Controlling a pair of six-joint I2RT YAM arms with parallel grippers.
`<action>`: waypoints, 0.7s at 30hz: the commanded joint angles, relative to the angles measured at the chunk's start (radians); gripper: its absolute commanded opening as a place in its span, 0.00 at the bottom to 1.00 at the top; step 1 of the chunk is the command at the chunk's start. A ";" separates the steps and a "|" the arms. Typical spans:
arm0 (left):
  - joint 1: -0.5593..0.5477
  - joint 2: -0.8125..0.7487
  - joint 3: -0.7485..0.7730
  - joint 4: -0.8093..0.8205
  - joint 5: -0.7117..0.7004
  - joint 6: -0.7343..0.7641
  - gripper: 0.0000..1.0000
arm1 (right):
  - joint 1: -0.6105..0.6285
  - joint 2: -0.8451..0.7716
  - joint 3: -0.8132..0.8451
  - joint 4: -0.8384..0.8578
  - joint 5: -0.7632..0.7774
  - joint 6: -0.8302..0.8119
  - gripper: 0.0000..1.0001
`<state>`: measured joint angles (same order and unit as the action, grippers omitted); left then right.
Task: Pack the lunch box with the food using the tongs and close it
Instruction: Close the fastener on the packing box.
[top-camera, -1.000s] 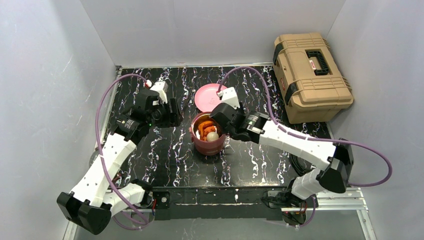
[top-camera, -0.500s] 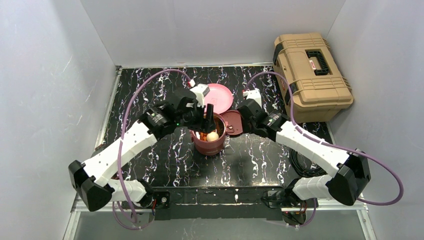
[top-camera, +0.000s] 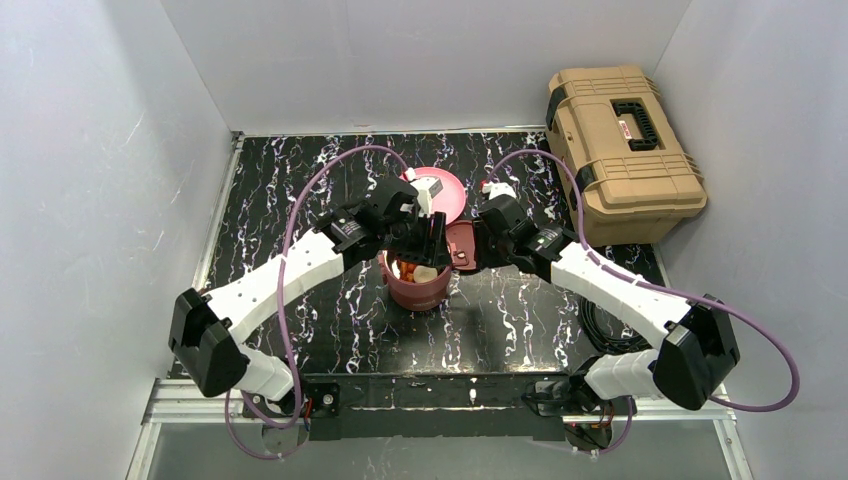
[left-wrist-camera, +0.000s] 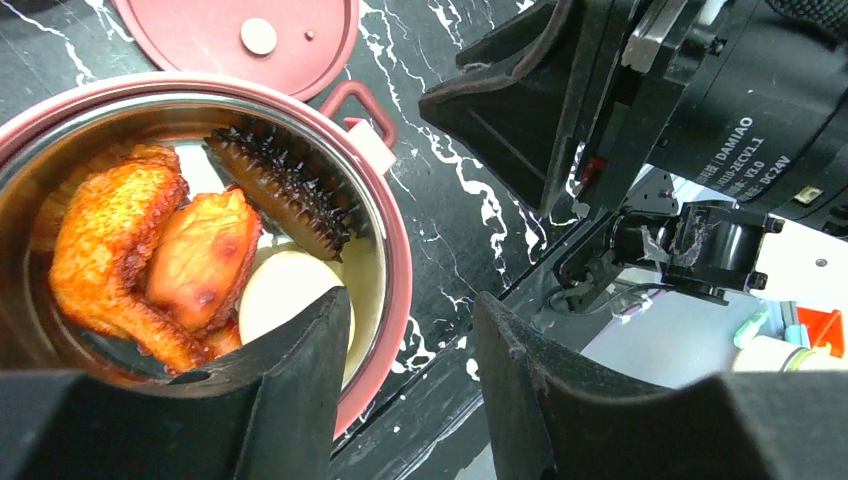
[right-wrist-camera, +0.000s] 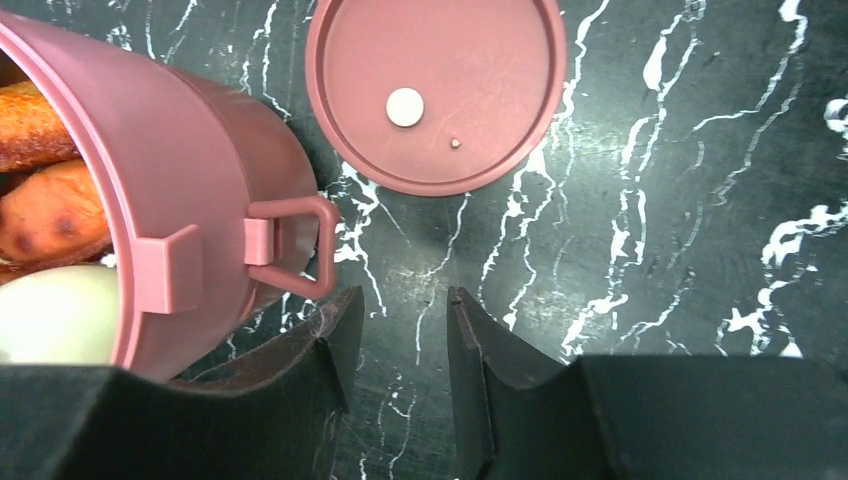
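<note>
The maroon lunch box (top-camera: 415, 288) stands open mid-table, a single bowl with a loop latch (right-wrist-camera: 300, 250) on its side. Inside lies the food: orange-red chunks (left-wrist-camera: 130, 240), a dark brown ridged piece (left-wrist-camera: 285, 180) and a white egg-like piece (left-wrist-camera: 285, 295). A flat disc lid (right-wrist-camera: 435, 95) with a pale centre dot lies on the table just right of the box. My left gripper (left-wrist-camera: 408, 320) hovers open over the box's right rim, holding nothing. My right gripper (right-wrist-camera: 400, 325) hangs open over bare table between box and lid. The tongs are out of view.
A pink plate (top-camera: 447, 190) sits behind the box, partly under the left wrist. A large tan toolbox (top-camera: 620, 150) stands at the back right. Both wrists nearly meet above the lid (top-camera: 460, 243). A dark cable (top-camera: 600, 330) lies by the right table edge.
The left arm swung from the table's left side to above the lunch box. The right gripper came down beside the lid. Both sets of jaws narrowed.
</note>
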<state>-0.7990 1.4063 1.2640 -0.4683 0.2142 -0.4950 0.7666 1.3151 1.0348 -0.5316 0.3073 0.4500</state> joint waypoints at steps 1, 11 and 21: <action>-0.003 0.003 -0.016 0.032 0.056 -0.011 0.46 | -0.033 -0.019 -0.033 0.107 -0.117 0.024 0.43; -0.003 0.037 -0.032 0.043 0.071 -0.024 0.43 | -0.061 0.041 -0.120 0.251 -0.239 0.068 0.36; -0.003 0.075 -0.038 0.065 0.093 -0.033 0.38 | -0.061 0.091 -0.120 0.214 -0.160 0.057 0.34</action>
<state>-0.7990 1.4643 1.2343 -0.4114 0.2779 -0.5232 0.7071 1.4094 0.8989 -0.3145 0.0841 0.5114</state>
